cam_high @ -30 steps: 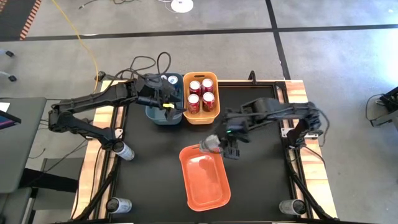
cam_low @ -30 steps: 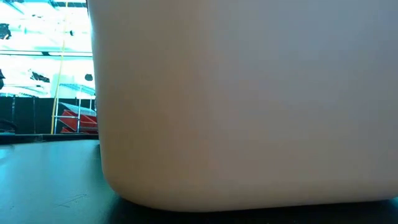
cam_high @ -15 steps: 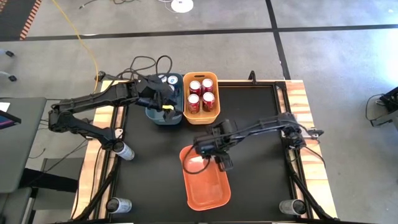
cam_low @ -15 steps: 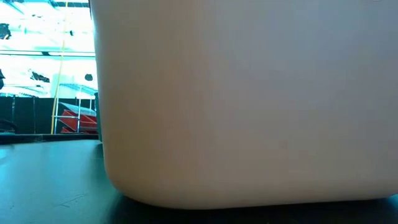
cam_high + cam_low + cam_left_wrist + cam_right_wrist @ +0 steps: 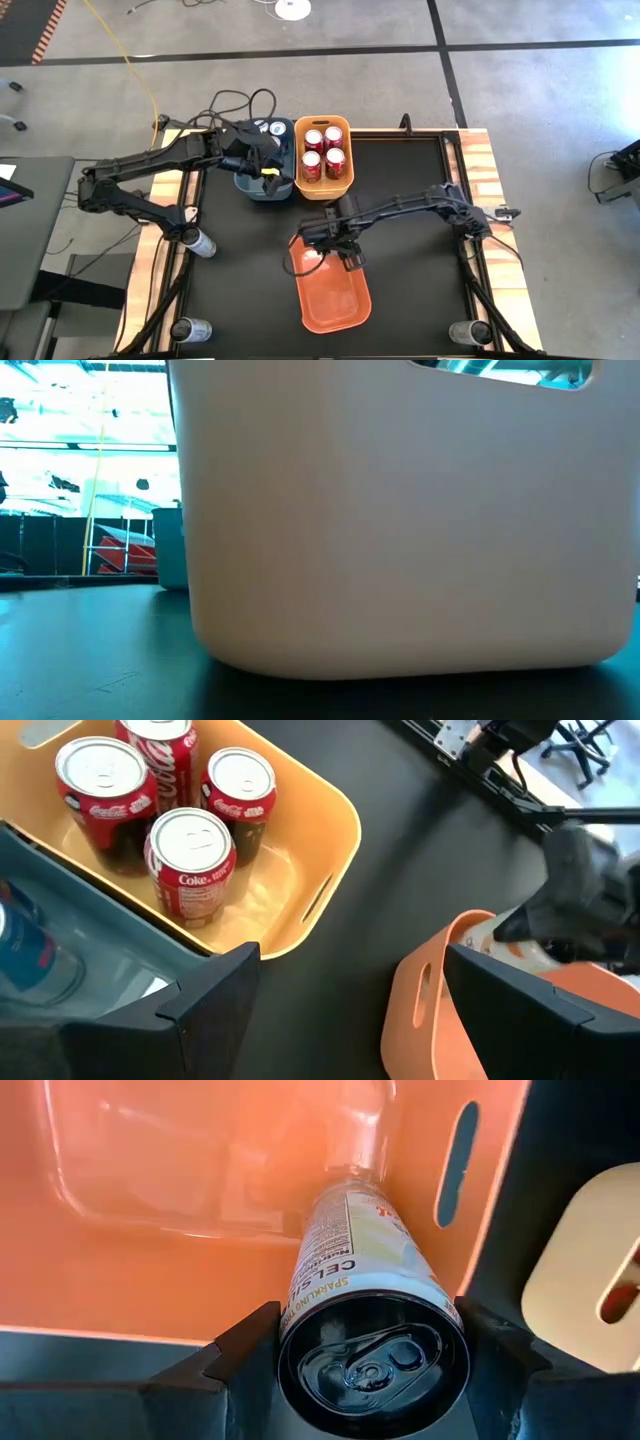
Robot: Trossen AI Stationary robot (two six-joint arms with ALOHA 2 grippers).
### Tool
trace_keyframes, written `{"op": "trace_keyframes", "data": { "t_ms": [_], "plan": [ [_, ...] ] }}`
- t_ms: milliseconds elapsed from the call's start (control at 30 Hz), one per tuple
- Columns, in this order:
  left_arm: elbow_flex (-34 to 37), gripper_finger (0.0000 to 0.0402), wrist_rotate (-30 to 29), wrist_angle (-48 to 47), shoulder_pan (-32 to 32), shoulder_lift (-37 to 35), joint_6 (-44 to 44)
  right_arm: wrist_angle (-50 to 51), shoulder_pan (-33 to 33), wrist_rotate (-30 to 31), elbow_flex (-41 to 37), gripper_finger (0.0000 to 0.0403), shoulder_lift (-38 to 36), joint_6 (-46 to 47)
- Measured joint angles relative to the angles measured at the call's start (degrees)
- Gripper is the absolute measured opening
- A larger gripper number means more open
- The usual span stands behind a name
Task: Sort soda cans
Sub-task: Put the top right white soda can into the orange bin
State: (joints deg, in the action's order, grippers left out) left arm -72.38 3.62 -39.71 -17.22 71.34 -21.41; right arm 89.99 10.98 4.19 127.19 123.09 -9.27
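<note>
At the left of the black table top, seen from above, the left arm reaches in from the wooden table edge and its left gripper hangs over the dark blue plastic bin. The left wrist view shows its two dark fingers spread apart with nothing between them, so the gripper stands released and empty. Inside the blue bin, silver-topped soda cans show past the arm; how many there are cannot be told.

Touching the blue bin on its right side stands the yellow-orange plastic bin, which holds four red soda cans with silver tops, upright in two rows of two. The left wrist view shows the same red cans with Coke lettering, packed at one end of their bin.

Nearer the front edge, about the middle of the table, lies the long orange plastic bin. The right arm stretches across from the right side, and its right gripper sits over the far end of this bin. In the right wrist view the right gripper's fingers are clamped on both sides of a pale, white-and-yellow labelled soda can with a dark top, grasped near its top end and pointing down into the orange bin, close to the end wall with the slot handle. Whether the can touches the floor of the bin cannot be told.

The low view is almost filled by the blurred near wall of a pale bin.
</note>
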Motion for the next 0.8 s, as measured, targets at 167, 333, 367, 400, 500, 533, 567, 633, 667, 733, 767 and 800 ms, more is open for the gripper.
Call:
{"op": "trace_keyframes", "data": {
  "t_ms": [167,333,367,400,500,533,567,633,667,733,767,800],
  "plan": [
    [0.0,0.0313,-0.5,-0.1,0.0,0.0,-0.3,-0.1,0.0,-0.1,0.0,0.0249,2.3,0.9],
    [0.0,0.0313,-0.5,-2.5,0.0,0.0,-0.3,0.0,0.0,-0.2,0.1,0.0252,2.7,2.8],
    [0.0,0.0313,-0.5,-3.3,0.0,-0.1,-0.5,0.0,0.0,-0.2,0.1,0.0255,2.7,3.1],
    [0.0,0.0313,-0.5,-3.8,0.0,-0.3,-0.8,0.0,-0.1,-0.2,0.1,0.0259,2.7,3.8],
    [0.0,0.0313,-0.8,-4.0,0.0,-1.6,-1.6,0.0,-0.7,-0.2,0.0,0.0277,2.6,6.7],
    [-0.1,0.0313,-1.0,-4.1,0.0,-2.2,-1.8,0.0,-0.9,-0.2,0.0,0.0284,2.6,7.6],
    [-0.7,0.0313,-1.3,-4.6,0.0,-2.8,-1.8,0.0,-1.1,-0.2,0.0,0.0293,2.6,8.2],
    [-2.5,0.0313,-2.2,-5.7,0.0,-4.0,-1.7,0.1,-1.5,0.1,0.5,0.0311,2.6,9.5],
    [-3.7,0.0313,-2.7,-6.7,0.0,-4.7,-1.4,0.1,-1.8,0.3,0.7,0.0321,2.5,10.2],
    [-6.5,0.0313,-3.1,-8.8,0.0,-5.7,0.3,0.0,-2.0,0.3,1.4,0.0341,2.5,11.4],
    [-8.3,0.0313,-3.4,-10.2,0.1,-6.0,1.1,0.0,-2.2,0.3,1.7,0.0352,2.5,11.9],
    [-10.1,0.0313,-3.9,-12.2,0.4,-6.0,1.8,0.1,-2.4,0.3,2.1,0.0361,2.5,12.3]
  ]
}}
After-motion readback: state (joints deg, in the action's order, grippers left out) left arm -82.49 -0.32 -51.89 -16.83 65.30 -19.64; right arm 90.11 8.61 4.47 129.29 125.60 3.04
